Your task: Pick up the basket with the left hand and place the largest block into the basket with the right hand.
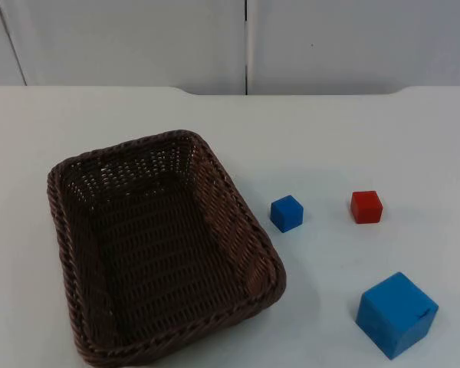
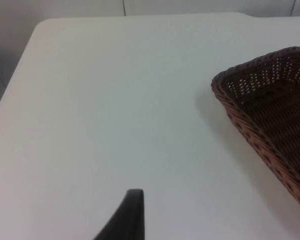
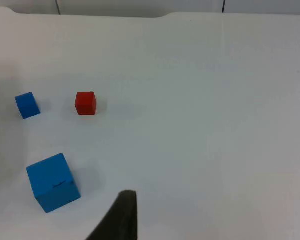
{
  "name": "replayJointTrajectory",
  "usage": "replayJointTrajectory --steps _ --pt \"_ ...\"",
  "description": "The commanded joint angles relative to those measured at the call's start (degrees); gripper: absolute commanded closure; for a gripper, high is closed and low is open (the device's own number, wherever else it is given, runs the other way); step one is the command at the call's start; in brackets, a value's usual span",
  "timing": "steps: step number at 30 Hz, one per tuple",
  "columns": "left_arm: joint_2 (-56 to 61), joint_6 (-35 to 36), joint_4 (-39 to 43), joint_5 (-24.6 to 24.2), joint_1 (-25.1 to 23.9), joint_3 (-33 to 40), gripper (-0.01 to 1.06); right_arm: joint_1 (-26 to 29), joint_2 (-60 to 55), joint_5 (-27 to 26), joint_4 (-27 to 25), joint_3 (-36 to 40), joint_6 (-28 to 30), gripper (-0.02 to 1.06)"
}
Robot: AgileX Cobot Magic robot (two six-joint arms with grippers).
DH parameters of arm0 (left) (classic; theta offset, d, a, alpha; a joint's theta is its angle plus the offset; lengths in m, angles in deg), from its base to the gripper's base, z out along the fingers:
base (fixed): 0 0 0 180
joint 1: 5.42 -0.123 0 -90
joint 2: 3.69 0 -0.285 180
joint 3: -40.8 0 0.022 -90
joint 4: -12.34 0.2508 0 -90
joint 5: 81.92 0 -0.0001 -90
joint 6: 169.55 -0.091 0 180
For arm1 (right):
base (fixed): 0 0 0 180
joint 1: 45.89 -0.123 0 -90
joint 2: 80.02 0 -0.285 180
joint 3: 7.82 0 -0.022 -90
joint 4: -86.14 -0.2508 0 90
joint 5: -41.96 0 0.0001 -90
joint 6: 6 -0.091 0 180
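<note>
Dark brown rectangular woven wicker basket [image 1: 165,249] sits empty on the white table top [image 1: 330,138], left of centre in the top view, long axis slightly skewed. Large blue cube block [image 1: 396,314] lies right of the basket, well apart from it, near the table's front edge. Small blue cube [image 1: 287,213] sits just off the basket's right rim; small red cube [image 1: 366,207] is further right. All blocks rest flat, none touching.

Left gripper [image 2: 127,217]: one black fingertip over bare table, basket corner [image 2: 270,110] well apart from it; finger state cannot be told. Right gripper [image 3: 121,217]: fingertip near the large blue cube [image 3: 52,182], not touching; state cannot be told.
</note>
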Motion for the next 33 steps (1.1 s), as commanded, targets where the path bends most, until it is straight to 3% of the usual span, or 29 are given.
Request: replayJointTrajectory --steps 1,33 --pt "0.18 0.18 -0.57 -0.14 0.28 0.28 0.02 0.21 0.24 -0.62 0.32 0.17 0.33 -0.01" --pt "-14.98 -0.30 -6.22 3.13 0.28 -2.52 0.05 0.21 0.24 -0.62 0.41 0.17 0.67 -0.01"
